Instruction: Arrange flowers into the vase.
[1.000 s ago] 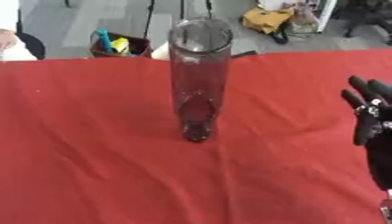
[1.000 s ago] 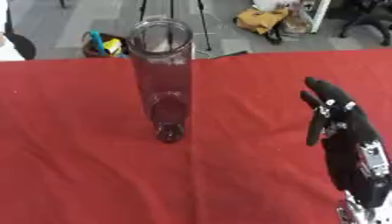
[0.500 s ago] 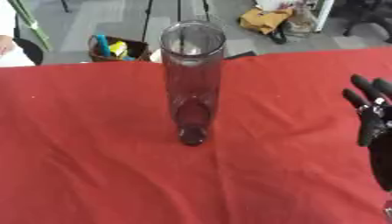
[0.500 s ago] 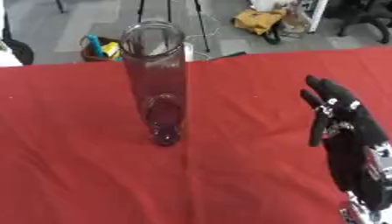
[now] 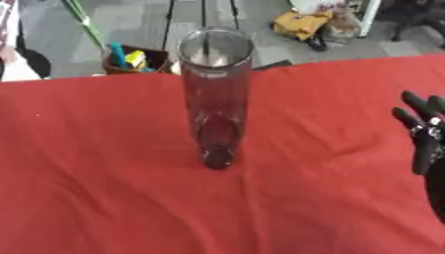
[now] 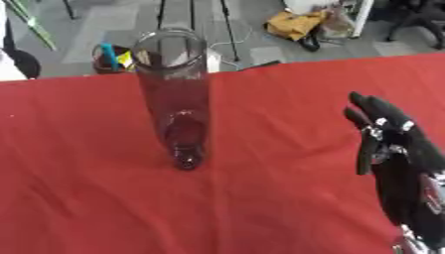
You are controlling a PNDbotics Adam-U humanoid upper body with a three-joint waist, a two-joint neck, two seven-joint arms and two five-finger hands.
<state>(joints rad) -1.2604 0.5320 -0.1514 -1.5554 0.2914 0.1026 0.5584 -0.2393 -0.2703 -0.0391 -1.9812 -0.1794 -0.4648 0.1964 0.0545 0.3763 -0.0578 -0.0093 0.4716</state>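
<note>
A tall clear glass vase (image 5: 215, 99) stands upright near the middle of the red cloth (image 5: 104, 198), with nothing inside it. A thin green stem (image 5: 80, 19) slants in at the upper left, beyond the table's far edge and apart from the vase. What holds it is hidden. My right hand (image 6: 391, 144) rests at the right edge, fingers straight and pointing up, holding nothing, well to the right of the vase. My left hand shows in no view.
A person's white sleeve (image 5: 13, 62) shows at the far left edge. Beyond the table, on the floor, stand a box of coloured items (image 5: 130, 57), tripod legs and a yellow bag (image 5: 300, 22).
The green stem has come into view at the upper left and moved right, toward the vase. The vase and my right hand have stayed put.
</note>
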